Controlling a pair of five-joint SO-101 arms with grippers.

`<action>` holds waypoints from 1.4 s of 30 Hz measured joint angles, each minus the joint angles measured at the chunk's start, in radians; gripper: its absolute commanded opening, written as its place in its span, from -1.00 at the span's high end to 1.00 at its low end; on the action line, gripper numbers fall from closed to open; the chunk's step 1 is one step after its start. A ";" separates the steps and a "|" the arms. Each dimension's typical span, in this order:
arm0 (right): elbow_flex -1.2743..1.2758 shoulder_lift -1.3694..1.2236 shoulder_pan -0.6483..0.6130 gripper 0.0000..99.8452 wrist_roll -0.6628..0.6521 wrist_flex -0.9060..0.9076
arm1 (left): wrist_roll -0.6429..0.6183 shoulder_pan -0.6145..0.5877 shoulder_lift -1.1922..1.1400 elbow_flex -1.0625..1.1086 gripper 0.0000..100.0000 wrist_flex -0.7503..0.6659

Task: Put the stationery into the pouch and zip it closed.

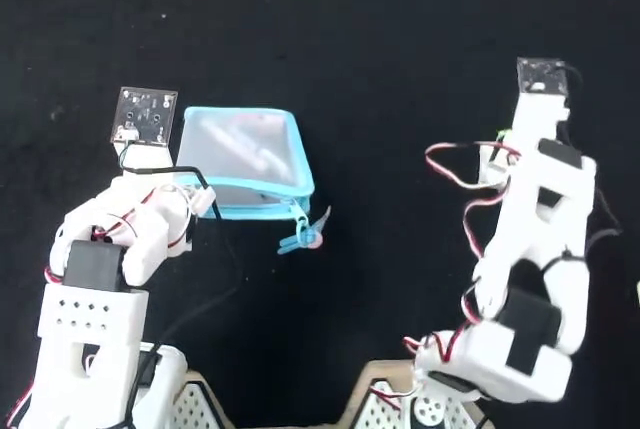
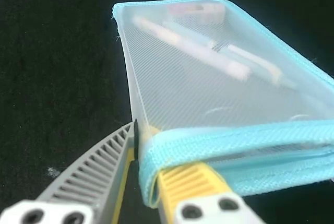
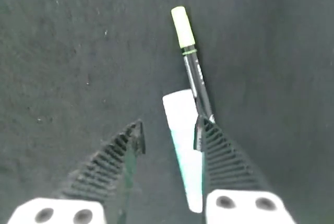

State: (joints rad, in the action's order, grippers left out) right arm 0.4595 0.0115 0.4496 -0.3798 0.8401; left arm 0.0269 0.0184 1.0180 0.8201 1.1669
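Observation:
The translucent pouch (image 1: 240,154) with light blue trim lies flat on the black table, its zipper pull (image 1: 303,232) at the near right corner. Inside it are pale pens (image 2: 193,49) and a small pink-white piece (image 2: 201,9). My left gripper (image 1: 195,194) is shut on the pouch's (image 2: 209,93) near left corner, with the blue edge pinched between the grey and yellow fingers (image 2: 143,135). At the right, my right gripper (image 3: 168,130) stands open just above a black pen with a green cap (image 3: 193,67) and a flat white piece with a teal edge (image 3: 185,130).
The table (image 1: 400,69) is a black cloth. Both arm bases and loose red and white cables (image 1: 460,199) sit along the front edge. Bare cloth lies between the pouch and the right arm.

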 measured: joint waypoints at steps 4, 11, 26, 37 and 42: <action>-0.069 -0.118 0.000 0.71 -0.072 0.002 | 0.000 0.000 0.000 0.000 0.94 0.000; -0.181 -0.262 0.003 0.71 -0.157 0.055 | 0.000 0.000 0.000 0.000 0.94 0.000; -0.298 -0.402 0.038 0.97 -0.301 0.150 | 0.000 0.000 0.000 0.000 0.94 0.000; -0.265 -0.307 -0.094 0.98 -0.199 0.384 | 0.000 0.000 0.000 0.000 0.94 0.000; -0.078 -0.172 -0.328 0.98 -0.087 0.368 | 0.000 0.000 0.000 0.000 0.94 0.000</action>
State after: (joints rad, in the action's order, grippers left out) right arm 0.3813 -0.1603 0.1212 -0.4672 1.2083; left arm 0.0269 0.0184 1.0180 0.8201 1.1669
